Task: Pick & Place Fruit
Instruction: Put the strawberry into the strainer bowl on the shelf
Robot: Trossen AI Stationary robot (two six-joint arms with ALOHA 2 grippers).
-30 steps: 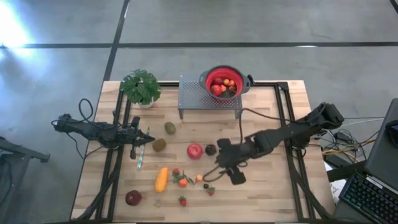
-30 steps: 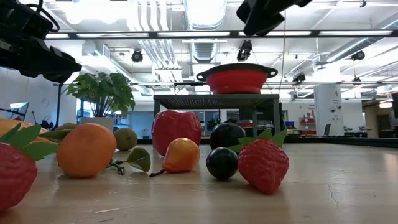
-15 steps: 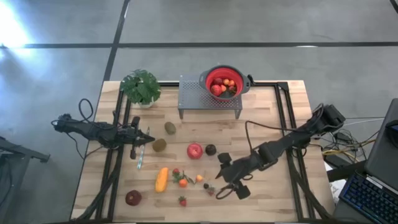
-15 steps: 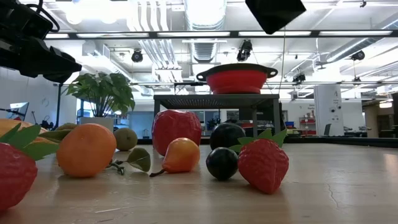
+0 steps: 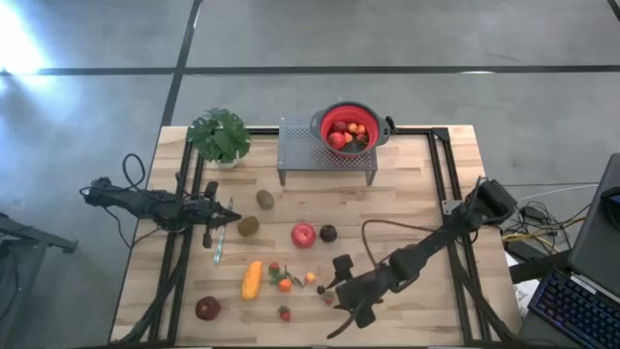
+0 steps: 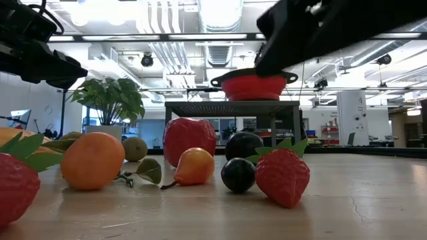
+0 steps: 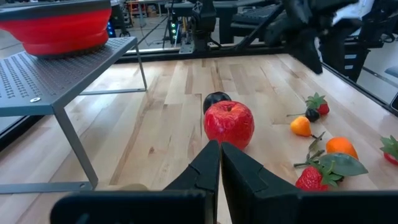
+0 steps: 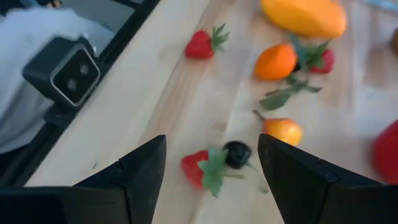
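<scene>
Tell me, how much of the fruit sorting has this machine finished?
A few fruits already sit in the red bowl on the metal stand. Right now the right gripper hangs open over a strawberry and a small dark berry, holding nothing. The left gripper waits shut. The apple, kiwis and more remain on the table.

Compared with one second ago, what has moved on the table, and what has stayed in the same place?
The right gripper has travelled toward the table's front edge and now hangs, open and empty, over the strawberry and the small dark berry. The fruit, the red colander and the shut left gripper have not moved.
</scene>
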